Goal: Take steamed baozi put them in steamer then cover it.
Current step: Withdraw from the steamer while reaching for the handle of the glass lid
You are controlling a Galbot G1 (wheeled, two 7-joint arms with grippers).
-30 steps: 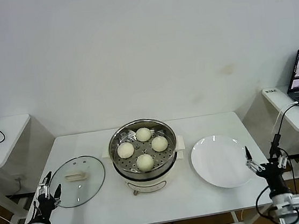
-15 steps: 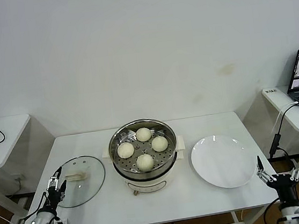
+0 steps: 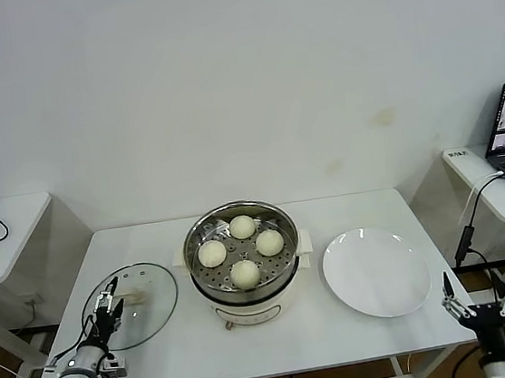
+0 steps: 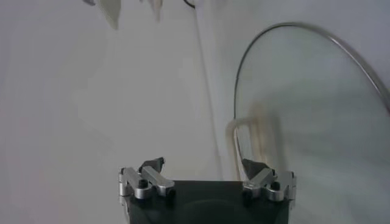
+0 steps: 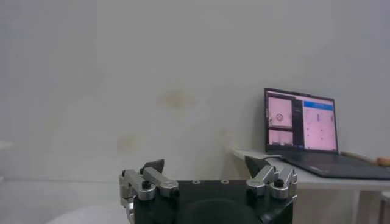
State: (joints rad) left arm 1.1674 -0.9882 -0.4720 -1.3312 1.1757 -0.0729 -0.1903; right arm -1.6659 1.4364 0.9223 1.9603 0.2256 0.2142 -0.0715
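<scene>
Four buns (image 3: 241,249) sit on the perforated tray inside the steamer (image 3: 246,292), which stands at the middle of the head view on the white counter (image 3: 288,344). One bun lies toward the back of the pot, one toward the front, and one on each side, all close together but apart. The pot is uncovered.

The glass lid (image 3: 151,301) lies flat on the counter in the lower left of the head view, just beside the steamer, with its cream handle (image 3: 137,297) facing up. In the left wrist view the lid's metal rim (image 4: 286,27) curves across the upper right, and the handle shows as a pale bar near the centre.

The left gripper (image 3: 109,311) is over the near left edge of the lid, its fingers (image 4: 151,165) spread wide and holding nothing.

A white plate (image 3: 376,272) with nothing on it lies on the counter to the lower right of the steamer, close to it.

The right gripper (image 3: 474,299) is at the lower right corner of the head view, off the counter's edge and apart from the plate, fingers spread and empty. A laptop (image 5: 300,122) stands open on a side desk at the right edge.
</scene>
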